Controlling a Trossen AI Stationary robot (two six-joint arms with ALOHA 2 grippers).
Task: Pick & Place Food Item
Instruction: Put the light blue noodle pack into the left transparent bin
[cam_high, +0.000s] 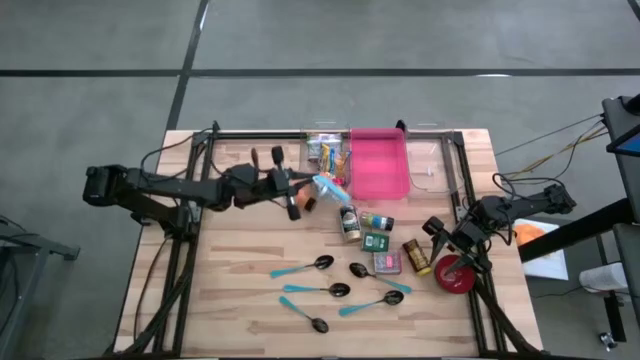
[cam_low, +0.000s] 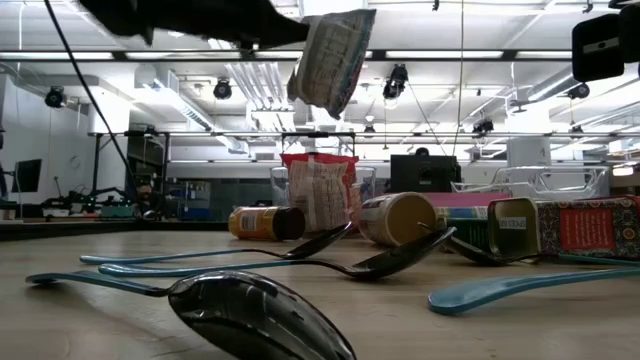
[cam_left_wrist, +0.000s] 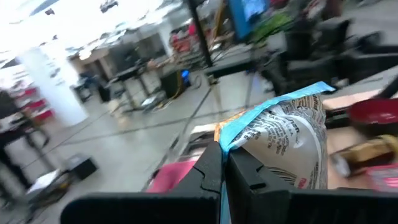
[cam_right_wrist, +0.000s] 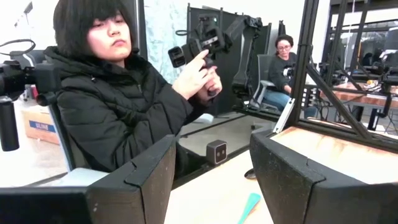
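Observation:
A white snack bag with a blue sealed edge (cam_high: 331, 187) hangs in the air above the table's middle, left of the pink bin (cam_high: 378, 165). My left gripper (cam_high: 308, 192) reaches in from the table's left and is shut on it. The low view shows the bag (cam_low: 335, 60) high above the spoons and cans. My right gripper (cam_high: 437, 232) rests at the table's right side near a red round thing (cam_high: 458, 273). Its fingers (cam_right_wrist: 143, 180) stand apart with nothing between them. My left gripper (cam_left_wrist: 224, 165) pinches the bag's blue sealed edge (cam_left_wrist: 231, 138) between its two shut fingers, at one end of that edge. The fingers lie level and come from the table's left. The bag (cam_left_wrist: 283, 140) is lifted clear of the table and hangs tilted beyond the fingertips.
A clear bin with packets (cam_high: 326, 155) stands left of the pink bin. Cans and tins (cam_high: 376, 240) lie mid-table, with several teal-handled spoons (cam_high: 330, 290) nearer the front. In the right wrist view, a person in a black jacket (cam_right_wrist: 118, 106) sits beyond the table.

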